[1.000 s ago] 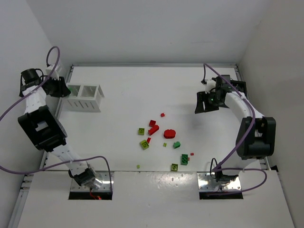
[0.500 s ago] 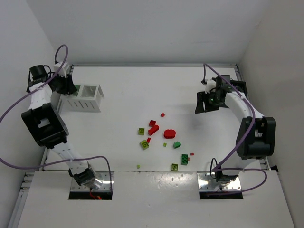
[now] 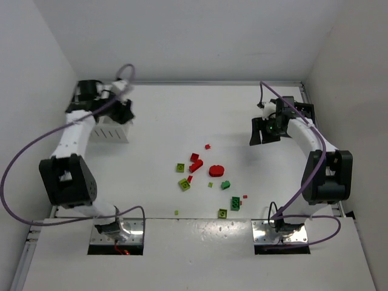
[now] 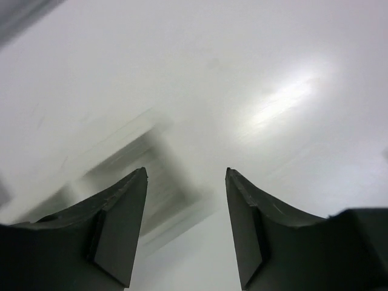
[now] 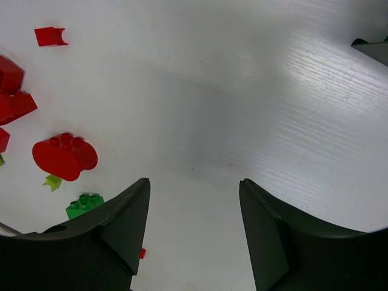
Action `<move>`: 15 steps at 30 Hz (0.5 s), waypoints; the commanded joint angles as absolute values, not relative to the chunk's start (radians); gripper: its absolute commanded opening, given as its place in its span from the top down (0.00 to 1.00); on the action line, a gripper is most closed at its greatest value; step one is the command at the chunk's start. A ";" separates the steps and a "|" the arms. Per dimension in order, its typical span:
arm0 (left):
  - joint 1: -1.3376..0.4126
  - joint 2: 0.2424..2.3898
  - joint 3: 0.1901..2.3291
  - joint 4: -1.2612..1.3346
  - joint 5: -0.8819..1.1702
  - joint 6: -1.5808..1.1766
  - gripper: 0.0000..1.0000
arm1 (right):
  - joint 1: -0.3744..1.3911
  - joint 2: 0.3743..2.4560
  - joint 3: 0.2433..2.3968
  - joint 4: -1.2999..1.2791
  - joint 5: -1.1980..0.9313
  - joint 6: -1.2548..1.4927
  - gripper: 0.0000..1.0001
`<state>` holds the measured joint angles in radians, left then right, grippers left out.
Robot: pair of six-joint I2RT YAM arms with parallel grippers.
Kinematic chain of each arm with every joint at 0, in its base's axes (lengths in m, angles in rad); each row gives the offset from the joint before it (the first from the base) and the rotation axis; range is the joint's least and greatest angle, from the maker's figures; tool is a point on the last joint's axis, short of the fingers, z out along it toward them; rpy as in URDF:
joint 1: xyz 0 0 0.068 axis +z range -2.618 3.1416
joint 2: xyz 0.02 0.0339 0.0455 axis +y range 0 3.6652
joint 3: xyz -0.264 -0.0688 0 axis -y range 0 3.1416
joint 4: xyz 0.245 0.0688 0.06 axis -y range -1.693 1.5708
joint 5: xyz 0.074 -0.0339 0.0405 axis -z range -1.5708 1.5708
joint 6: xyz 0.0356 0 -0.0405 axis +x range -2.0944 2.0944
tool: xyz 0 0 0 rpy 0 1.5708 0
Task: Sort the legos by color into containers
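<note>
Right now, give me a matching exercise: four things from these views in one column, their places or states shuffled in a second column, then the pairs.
Things:
1. white bin
2. round red piece
3. left fingers
4. right fingers

Places or states:
A. open over bare table, legos off to one side
B. at the far left of the table
C. open, with the bin blurred below
D. mid-table, among the legos

Pairs: 1-B; 2-D; 3-C; 4-A
</note>
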<state>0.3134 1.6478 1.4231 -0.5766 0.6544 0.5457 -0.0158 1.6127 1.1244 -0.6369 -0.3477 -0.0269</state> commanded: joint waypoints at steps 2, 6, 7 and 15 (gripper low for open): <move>-0.133 1.410 1.247 -0.570 0.687 0.606 0.40 | -0.009 1.569 1.100 -0.623 -0.325 -0.040 0.39; -0.502 1.397 1.093 -0.457 0.648 0.468 0.39 | -0.009 1.569 1.091 -0.614 -0.272 -0.031 0.39; -0.567 1.397 1.074 -0.430 0.632 0.442 0.39 | -0.009 1.560 1.091 -0.614 -0.272 -0.031 0.39; -1.037 1.546 0.992 -0.105 0.290 0.098 0.50 | -0.018 1.578 1.091 -0.595 -0.216 -0.012 0.38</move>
<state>-0.9447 1.5105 0.9932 -0.2787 0.4511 0.2592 -0.0170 1.5974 1.0901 -0.6266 -0.2436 -0.0238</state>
